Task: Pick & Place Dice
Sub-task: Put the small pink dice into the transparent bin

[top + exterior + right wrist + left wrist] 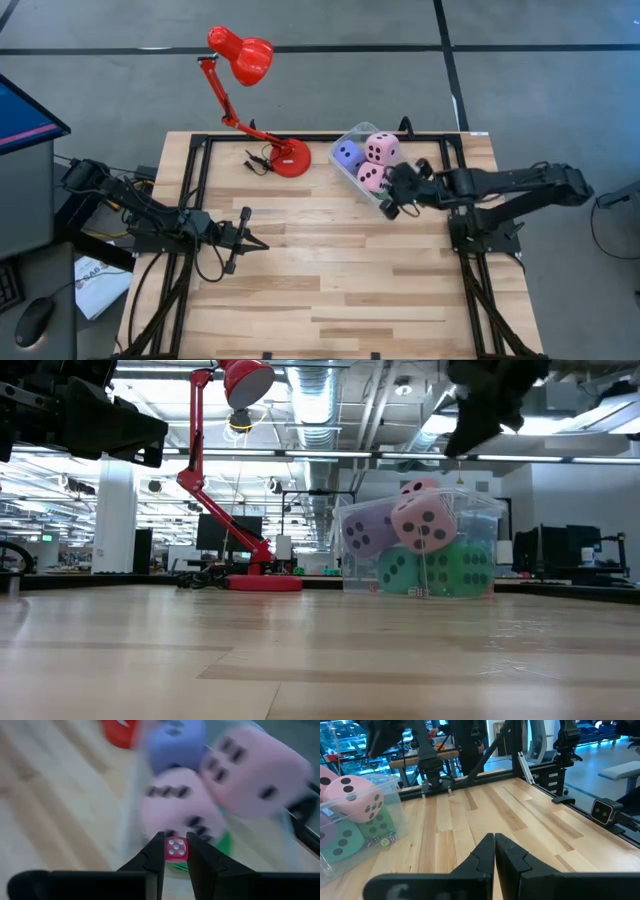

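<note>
A clear tub (362, 160) at the table's far right holds big soft dice: a purple-blue one (347, 155), two pink ones (381, 148) and green ones (400, 570) underneath. Tiny dice (382, 840) lie on the tub's floor. My right gripper (176, 845) hangs above the tub's near edge (392, 198), shut on a tiny red die (176, 849) with white pips. Over the table's left middle, my left gripper (255, 240) is shut on nothing (494, 840). My right gripper pinches the tiny red die by two opposite faces (169, 849) between the free ends of its two fingers. The pipped face looks back at the wrist camera. The fingers slant down from the table's right side (480, 410). The die is lifted clear, above the big dice.
A red desk lamp (245, 60) stands with its round base (292, 158) on the table's far edge, left of the tub, a dark cable (258, 160) beside it. Bare wood lies in the table's middle and near half (330, 290). Black frame rails (195, 200) run along both sides.
</note>
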Action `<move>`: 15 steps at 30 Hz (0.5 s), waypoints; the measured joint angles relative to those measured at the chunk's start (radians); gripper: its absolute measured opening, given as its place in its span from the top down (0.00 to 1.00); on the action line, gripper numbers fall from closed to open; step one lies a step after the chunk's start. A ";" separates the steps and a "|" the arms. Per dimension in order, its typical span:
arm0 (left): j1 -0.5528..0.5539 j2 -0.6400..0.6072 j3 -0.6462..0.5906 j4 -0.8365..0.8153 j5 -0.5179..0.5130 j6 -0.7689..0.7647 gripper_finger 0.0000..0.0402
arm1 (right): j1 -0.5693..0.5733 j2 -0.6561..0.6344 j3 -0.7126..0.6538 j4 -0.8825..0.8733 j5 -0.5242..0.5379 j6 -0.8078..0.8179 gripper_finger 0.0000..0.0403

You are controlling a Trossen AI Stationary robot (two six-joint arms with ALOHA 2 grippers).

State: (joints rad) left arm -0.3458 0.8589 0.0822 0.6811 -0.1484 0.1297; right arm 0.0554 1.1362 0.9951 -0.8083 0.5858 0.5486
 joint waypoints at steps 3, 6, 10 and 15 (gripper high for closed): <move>0.000 0.000 0.000 0.000 0.000 0.000 1.00 | -0.067 0.005 0.000 -0.062 0.001 0.023 0.86; 0.000 0.000 0.000 0.000 0.000 0.000 1.00 | -0.127 0.014 0.000 -0.088 0.001 0.025 0.86; 0.000 0.000 0.000 0.000 0.000 0.000 1.00 | -0.190 0.028 0.000 -0.079 0.001 0.005 0.84; 0.000 0.000 0.000 0.000 0.000 0.000 1.00 | -0.245 0.053 0.000 -0.074 -0.001 0.013 0.73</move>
State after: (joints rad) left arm -0.3456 0.8589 0.0822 0.6811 -0.1482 0.1299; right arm -0.1899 1.1895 0.9950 -0.8825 0.5850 0.5618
